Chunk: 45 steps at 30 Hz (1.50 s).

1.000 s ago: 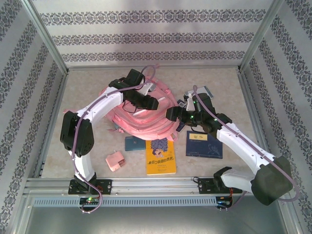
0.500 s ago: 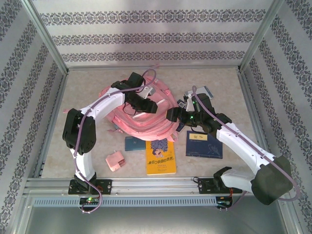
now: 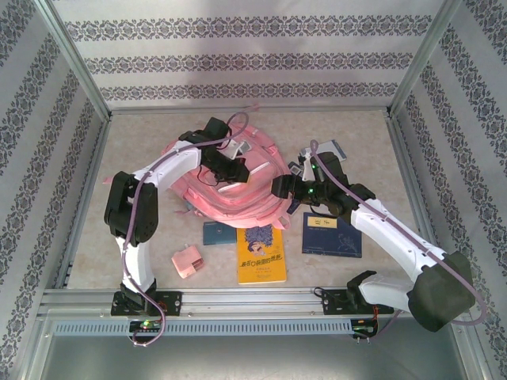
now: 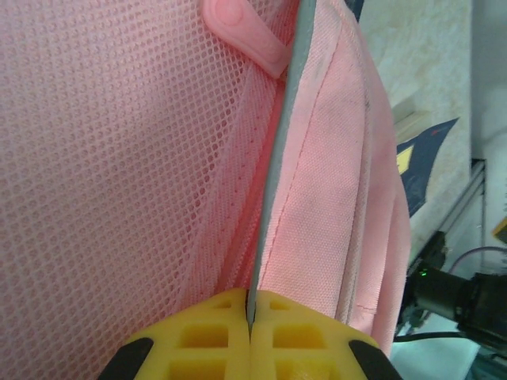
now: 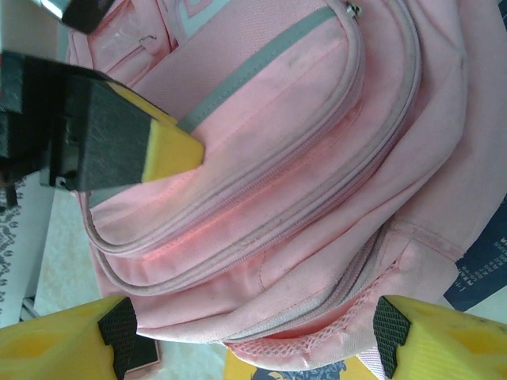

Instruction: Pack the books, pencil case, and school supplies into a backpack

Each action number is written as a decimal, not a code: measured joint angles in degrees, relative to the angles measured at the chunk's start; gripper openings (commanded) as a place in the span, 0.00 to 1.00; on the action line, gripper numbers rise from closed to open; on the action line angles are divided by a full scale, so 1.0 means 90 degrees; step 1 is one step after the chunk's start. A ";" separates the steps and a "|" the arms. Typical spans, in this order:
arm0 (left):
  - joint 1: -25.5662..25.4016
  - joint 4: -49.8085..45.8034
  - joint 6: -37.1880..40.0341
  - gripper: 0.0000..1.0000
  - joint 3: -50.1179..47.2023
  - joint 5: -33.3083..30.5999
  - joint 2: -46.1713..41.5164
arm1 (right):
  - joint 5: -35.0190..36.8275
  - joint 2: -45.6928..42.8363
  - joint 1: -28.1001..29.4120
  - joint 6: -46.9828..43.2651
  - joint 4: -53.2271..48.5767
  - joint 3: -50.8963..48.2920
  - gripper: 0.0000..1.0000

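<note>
As the left gripper (image 4: 249, 305) had just clamped onto the grey seam (image 4: 269, 198) of the backpack (image 3: 245, 207) at mid-table, the right gripper (image 5: 253, 336) hovered beside it, jaws apart, so opening it seemed next.

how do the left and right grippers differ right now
The left gripper is shut, pinching a grey-trimmed edge of the backpack; the right gripper is wide open and holds nothing. The left gripper works over the backpack's middle, while the right gripper sits at its side. Both are yellow-tipped and close to the backpack.
</note>
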 measured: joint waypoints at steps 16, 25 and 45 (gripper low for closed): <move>0.0529 0.1481 -0.2353 0.00 0.0177 -0.0962 -0.1122 | 0.1270 -0.0199 0.1875 -0.2319 0.0891 0.0097 0.74; 0.0525 0.1729 -0.3461 0.00 0.0236 -0.1984 -0.1222 | 0.1535 0.0063 0.2458 -0.3939 0.2812 -0.0976 0.69; 0.0391 0.1574 -0.4809 0.00 0.0240 -0.2907 -0.1027 | 0.1756 0.3152 0.2482 -0.4289 0.7065 -0.1758 0.61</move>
